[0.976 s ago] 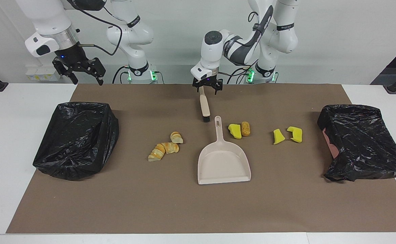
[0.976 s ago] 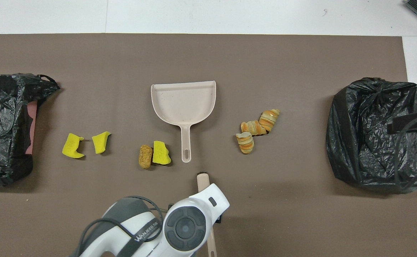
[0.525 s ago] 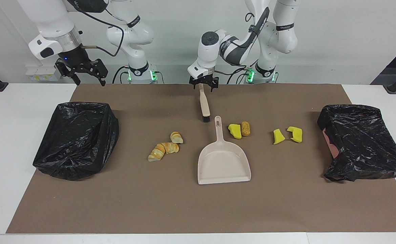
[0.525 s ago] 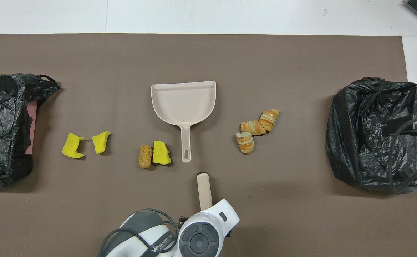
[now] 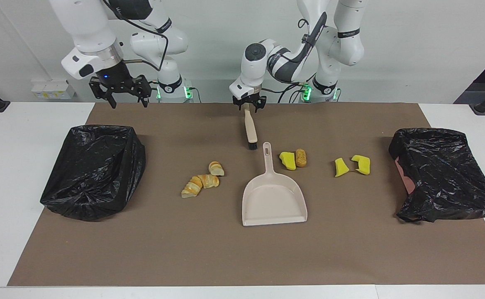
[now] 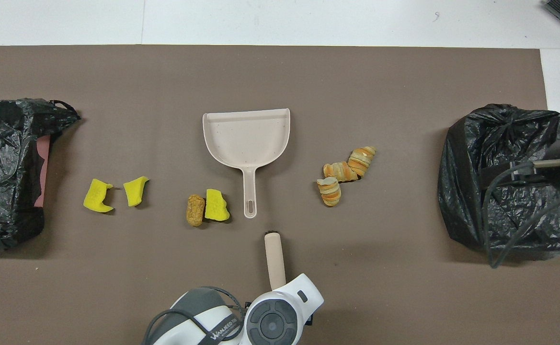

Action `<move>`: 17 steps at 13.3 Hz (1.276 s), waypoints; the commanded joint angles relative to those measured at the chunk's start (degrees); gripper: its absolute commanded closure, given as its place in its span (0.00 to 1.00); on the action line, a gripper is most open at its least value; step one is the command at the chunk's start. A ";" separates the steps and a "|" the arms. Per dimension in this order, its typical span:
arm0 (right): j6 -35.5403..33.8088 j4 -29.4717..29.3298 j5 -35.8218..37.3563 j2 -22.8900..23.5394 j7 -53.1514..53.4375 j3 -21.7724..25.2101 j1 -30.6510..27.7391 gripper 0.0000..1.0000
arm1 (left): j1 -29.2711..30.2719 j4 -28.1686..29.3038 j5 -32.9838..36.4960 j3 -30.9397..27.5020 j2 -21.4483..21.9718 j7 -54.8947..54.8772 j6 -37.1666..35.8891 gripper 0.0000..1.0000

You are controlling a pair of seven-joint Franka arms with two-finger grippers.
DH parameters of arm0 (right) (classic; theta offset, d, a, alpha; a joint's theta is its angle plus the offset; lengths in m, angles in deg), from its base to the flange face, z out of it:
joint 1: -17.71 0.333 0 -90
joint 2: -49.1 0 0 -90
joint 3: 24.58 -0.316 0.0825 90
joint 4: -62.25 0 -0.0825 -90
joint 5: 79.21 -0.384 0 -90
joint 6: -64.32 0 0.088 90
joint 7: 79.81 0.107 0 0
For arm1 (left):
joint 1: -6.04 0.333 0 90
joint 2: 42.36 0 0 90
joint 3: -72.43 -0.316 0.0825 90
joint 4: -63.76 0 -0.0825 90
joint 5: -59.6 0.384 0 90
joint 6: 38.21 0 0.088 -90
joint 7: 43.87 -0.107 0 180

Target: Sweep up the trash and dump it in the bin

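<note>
Trash lies mid-counter around the dustpan (image 5: pixel 273 199): bread pieces (image 5: pixel 201 180), yellow wedges (image 5: pixel 352 166), a brown lump (image 5: pixel 300 158). Left end effector (image 5: pixel 248 109) is closing on the brush (image 5: pixel 250 128) handle's tip, so the brush may pivot. Right end effector (image 5: pixel 121 90) moves, open, near the bin (image 5: pixel 95 170).

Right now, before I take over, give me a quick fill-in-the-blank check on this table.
1. The brush lies ___ to the robots than the dustpan.
2. The left gripper is at the brush's ___ end.
3. The yellow wedges number ___.
4. The right gripper is open, holding ___.
Missing words: nearer; handle; three; nothing.
</note>
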 commanded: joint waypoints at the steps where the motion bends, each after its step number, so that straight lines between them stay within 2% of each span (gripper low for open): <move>1: 3.76 2.74 0.86 -1.14 1.10 -0.38 1.99 0.00 | -1.17 0.82 -1.00 -1.20 0.60 0.09 -0.83 1.00; 6: 4.30 3.45 0.08 0.00 4.88 -0.38 7.36 0.00 | 2.69 -0.23 -0.83 -1.81 5.16 -0.70 -13.47 1.00; 9: 4.82 4.51 -0.11 0.53 6.55 -0.38 9.56 0.00 | 6.90 -1.46 1.98 -1.81 6.05 -2.63 -21.91 1.00; 13: 6.93 4.68 -1.16 2.81 10.66 -0.64 14.30 0.00 | 15.23 -4.45 7.95 -1.81 6.75 -3.77 -26.50 1.00; 15: 9.64 4.68 -2.12 5.44 14.28 -0.73 17.11 0.00 | 21.56 -4.98 8.84 -1.81 6.93 -8.68 -27.03 1.00; 17: 13.42 4.60 -2.92 9.13 20.40 -0.73 22.28 0.00 | 26.49 -6.47 12.08 -1.81 6.49 -9.67 -26.60 1.00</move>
